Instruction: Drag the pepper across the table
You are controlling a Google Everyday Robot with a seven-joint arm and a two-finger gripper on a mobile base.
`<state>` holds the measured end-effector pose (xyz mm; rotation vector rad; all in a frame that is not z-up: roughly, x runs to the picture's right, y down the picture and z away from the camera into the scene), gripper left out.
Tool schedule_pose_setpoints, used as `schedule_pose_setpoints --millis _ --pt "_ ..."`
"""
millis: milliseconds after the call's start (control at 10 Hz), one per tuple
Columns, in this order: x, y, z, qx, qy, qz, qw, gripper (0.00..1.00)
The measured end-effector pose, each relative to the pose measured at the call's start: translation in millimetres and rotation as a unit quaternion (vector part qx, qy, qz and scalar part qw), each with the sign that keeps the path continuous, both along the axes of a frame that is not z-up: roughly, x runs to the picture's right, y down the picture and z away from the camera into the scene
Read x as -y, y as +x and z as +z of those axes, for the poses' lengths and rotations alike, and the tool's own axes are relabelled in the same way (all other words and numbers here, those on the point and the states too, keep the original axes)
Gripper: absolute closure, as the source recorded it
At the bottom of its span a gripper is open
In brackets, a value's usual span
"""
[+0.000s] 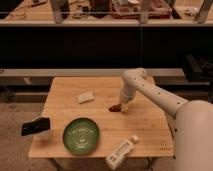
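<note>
The small dark red pepper (115, 107) is held by the white arm's gripper (123, 105) at its 9 o'clock side. The round green plate (80, 135) sits at the pepper's 7 o'clock.

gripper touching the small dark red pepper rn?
Yes. In the camera view the gripper is low over the light bamboo table, its tip holding the small dark red pepper.
</note>
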<state>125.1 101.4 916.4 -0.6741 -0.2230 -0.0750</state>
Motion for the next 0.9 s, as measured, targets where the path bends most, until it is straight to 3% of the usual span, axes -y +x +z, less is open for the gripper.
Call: schedule_pose_setpoints --millis 700,900 --pt "-13.4 53.8 -12.0 -0.033 0.01 0.038 0.9987 0.99" --pt "-16.9 56.0 -12.9 -0.03 0.009 0.031 0.999 0.85"
